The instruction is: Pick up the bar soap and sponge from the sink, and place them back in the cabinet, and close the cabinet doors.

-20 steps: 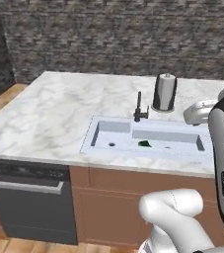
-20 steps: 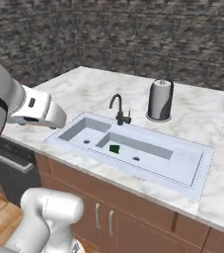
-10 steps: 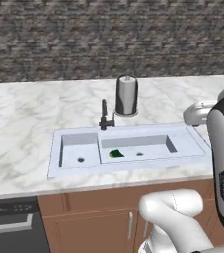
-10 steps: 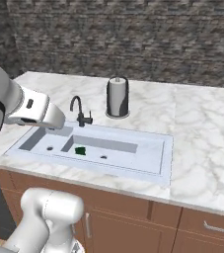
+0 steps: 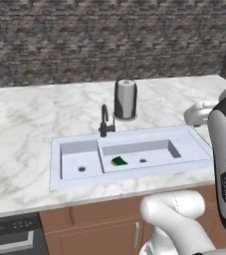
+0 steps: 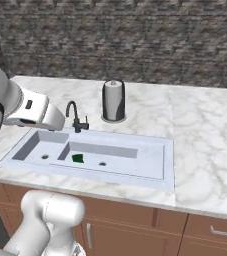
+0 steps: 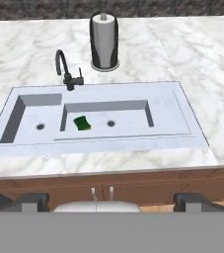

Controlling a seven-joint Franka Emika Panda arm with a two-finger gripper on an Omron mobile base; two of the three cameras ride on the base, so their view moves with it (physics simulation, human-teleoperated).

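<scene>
white marble counter (image 5: 30, 124), sink (image 5: 194, 144) set in — sponge (image 5: 118, 161) inside, paper-towel holder (image 5: 125, 99) behind

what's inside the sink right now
The sink holds the green and yellow sponge, lying in the larger basin beside its round drain. The smaller basin has a drain too. No pink soap is visible.

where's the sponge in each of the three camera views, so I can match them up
Left base view: sponge just right of centre, at the left end of the sink's larger basin.
Right base view: sponge left of centre, same basin end.
Hand view: sponge left of centre, upper half.
Shared landmark: the black faucet, behind the sponge and slightly left of it.
</scene>
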